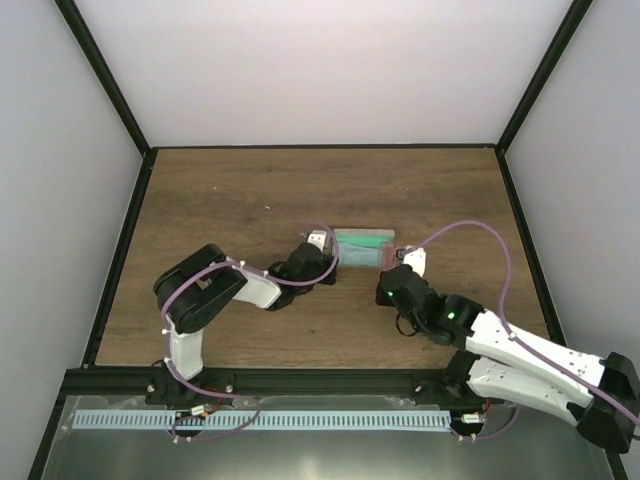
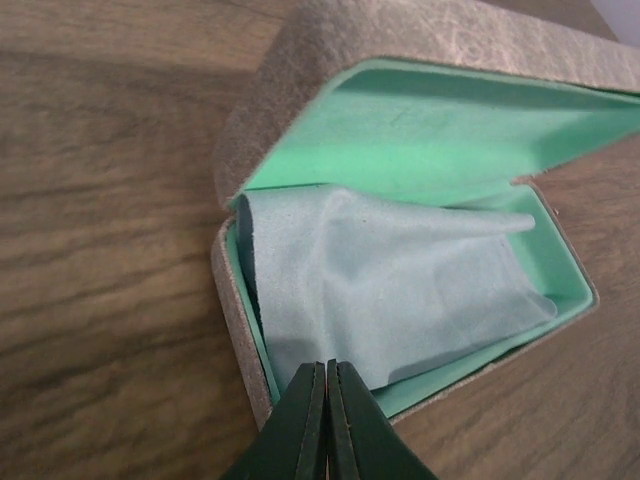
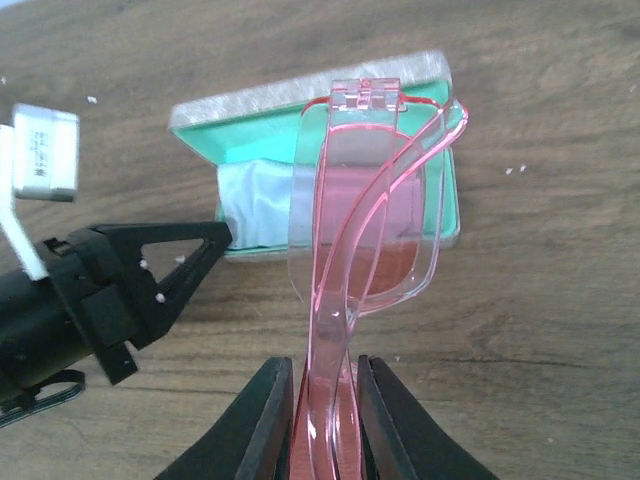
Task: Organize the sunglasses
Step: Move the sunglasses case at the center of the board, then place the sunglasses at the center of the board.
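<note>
Sunglasses (image 3: 380, 250), a small folded pair with a thin translucent red frame and slender arms, sit clamped by one end in the right pincer (image 3: 322, 378). Its fingers are closed narrowly on the frame. The pair is off the desk (image 1: 220, 190), held over the right end of the grey oblong case (image 2: 400, 30), which lies open in the middle of the desk with its length running from left edge to right edge.

The pair's long axis runs straight out along the fingers, with the free hinged end leading towards the far edge. In the right wrist view it lies across the case rather than along it. It would probably need turning to lie lengthwise in the green-lined tray.

A pale blue square cloth (image 2: 390, 290) is spread along most of the tray's length, reaching nearly to the right end. The left pincer (image 2: 327, 410) is fully closed, its tip at the tray's near left rim by the cloth's edge. It seems placed to steady the case or tuck the cloth. Whether it pinches any cloth I cannot tell.
</note>
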